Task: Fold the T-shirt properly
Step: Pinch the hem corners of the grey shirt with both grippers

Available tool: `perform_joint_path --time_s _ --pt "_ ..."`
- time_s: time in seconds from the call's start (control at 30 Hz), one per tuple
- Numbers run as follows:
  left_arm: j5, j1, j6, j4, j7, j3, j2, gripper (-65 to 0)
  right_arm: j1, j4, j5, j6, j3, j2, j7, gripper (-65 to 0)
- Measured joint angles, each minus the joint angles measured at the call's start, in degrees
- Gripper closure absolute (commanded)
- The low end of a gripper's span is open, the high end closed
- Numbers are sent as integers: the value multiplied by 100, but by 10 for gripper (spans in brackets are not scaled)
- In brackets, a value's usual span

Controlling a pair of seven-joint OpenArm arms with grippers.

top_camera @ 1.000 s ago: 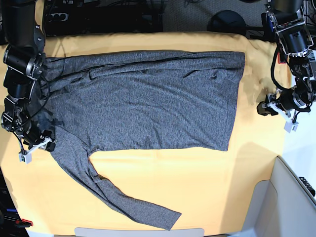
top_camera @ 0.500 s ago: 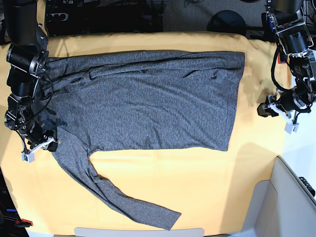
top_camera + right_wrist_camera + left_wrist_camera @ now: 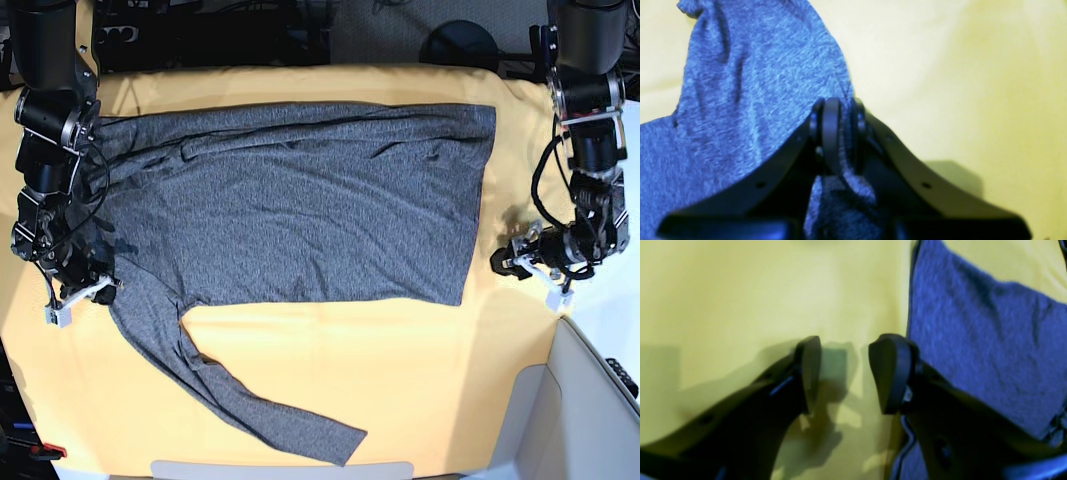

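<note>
Fabric of the T-shirt (image 3: 300,200) lies spread across the table (image 3: 400,400), one sleeve trailing toward the near edge. The right gripper (image 3: 836,110) has its jaws clamped on cloth near the shoulder; a thin pinch could slip. The left gripper (image 3: 845,373), jaws apart, hovers just beside the hem, nothing blocking it.

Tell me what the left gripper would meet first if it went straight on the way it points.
Probably the bare yellow table top: the open left gripper points at it, just beside the T-shirt's edge; depth is unclear.
</note>
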Motion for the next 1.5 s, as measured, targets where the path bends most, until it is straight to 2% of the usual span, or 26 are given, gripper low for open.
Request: perform_joint_path --time_s 0.13,0.27,0.5,0.67,1.17,1.27,1.43,1.5 --pt "-17 -608 13 -662 -339 575 20 -289 -2 0 -7 2 0 0 -2 -52" --pt "-26 -903 24 -1010 -549 756 258 -289 0 0 -7 7 0 -2 -4 -52" --pt "-44 -966 11 -1088 -579 833 573 -289 -11 2 -9 -7 0 -72 39 -52" --pt "-42 -1012 9 -1082 -723 1115 627 -288 -48 7 33 -2 0 -81 81 -51" --pt "-50 -1014 -11 -1082 -935 1126 964 -284 -48 7 35 0 2 -81 83 -51" --pt "-50 -1014 -13 -1082 -933 1126 966 -221 -48 7 33 0 2 -83 83 -51" --pt "-26 -992 -4 -1084 -874 1139 968 0 -50 7 35 0 2 -83 85 -51" --pt "-24 -992 -2 -1084 -870 1139 964 -1 -81 39 35 -2 2 -85 92 -50"
